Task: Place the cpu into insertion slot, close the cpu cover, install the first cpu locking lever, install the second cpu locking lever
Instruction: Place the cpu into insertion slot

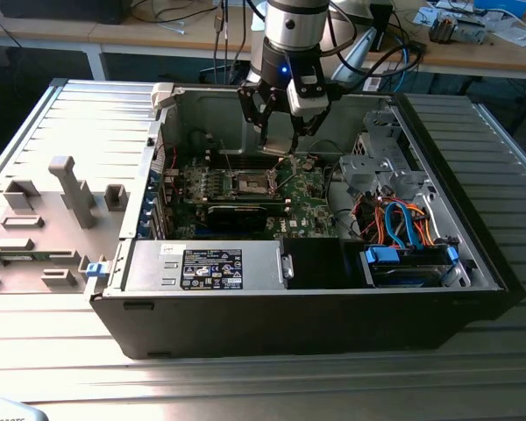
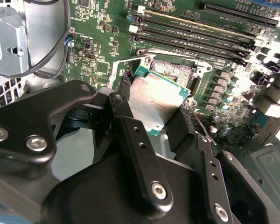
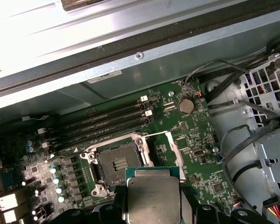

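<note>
Grey ribbed metal forms the bench (image 1: 61,123), and at the exterior view's left a set of grey plastic fixtures (image 1: 70,189) stands on it. Beside them lies an open black computer case (image 1: 245,329) with its green motherboard (image 1: 311,200) facing up. Near the board's middle is the insertion slot (image 1: 250,182), a square socket, bare and uncovered. The cpu cover (image 3: 173,150), a thin silvery frame, is hinged up along one side of the socket, clear of the opening. Just to the exterior view's right of the socket, the arm's claw (image 2: 151,114) hangs above the board. Further right are a metal drive cage (image 1: 377,158) and blue and orange cables (image 1: 401,219).

The step in hand looks like the placing of the chip. The cpu (image 3: 153,199) is in the air, close above the socket and a little to one side of it, not yet seated. Doing this well probably means squaring the chip over the socket, level with the board and with corners matched. It should then go straight down with no sliding, since the socket's contacts look fine and easily bent.

The claw's two black fingers (image 2: 135,144) are narrowed to the chip's width and pinch its opposite edges. The chip's silver-grey top faces both wrist views. The claw touches nothing else.
</note>
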Controlling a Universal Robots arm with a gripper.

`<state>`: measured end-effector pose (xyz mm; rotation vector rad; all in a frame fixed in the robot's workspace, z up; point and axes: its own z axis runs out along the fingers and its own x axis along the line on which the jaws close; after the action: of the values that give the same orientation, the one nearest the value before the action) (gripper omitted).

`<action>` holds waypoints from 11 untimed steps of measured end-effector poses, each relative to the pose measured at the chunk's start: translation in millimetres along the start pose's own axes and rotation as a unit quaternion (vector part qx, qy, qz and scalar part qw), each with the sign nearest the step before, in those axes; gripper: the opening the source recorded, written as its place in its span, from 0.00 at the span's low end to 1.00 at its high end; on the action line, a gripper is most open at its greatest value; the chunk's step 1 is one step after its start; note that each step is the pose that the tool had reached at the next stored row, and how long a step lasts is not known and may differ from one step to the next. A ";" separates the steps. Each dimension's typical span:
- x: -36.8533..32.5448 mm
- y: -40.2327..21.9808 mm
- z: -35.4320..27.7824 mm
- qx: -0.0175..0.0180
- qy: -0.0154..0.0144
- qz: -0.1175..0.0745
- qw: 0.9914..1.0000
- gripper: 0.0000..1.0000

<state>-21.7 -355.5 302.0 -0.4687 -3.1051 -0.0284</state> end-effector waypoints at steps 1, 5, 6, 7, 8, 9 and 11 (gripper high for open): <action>0.0 0.0 0.1 0.000 0.000 0.000 1.000 0.55; 0.0 0.0 0.5 0.000 0.000 0.001 1.000 0.55; 0.0 0.0 0.7 0.000 0.000 0.001 1.000 0.55; 0.0 0.0 0.9 0.000 0.000 0.002 1.000 0.55; 0.0 0.0 1.0 0.000 0.000 0.002 1.000 0.55; 0.0 0.0 1.1 0.000 0.000 0.002 1.000 0.55; 0.0 0.0 1.4 0.000 0.000 0.002 1.000 0.55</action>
<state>-21.7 -355.5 300.6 -0.4759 -3.1040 -0.0284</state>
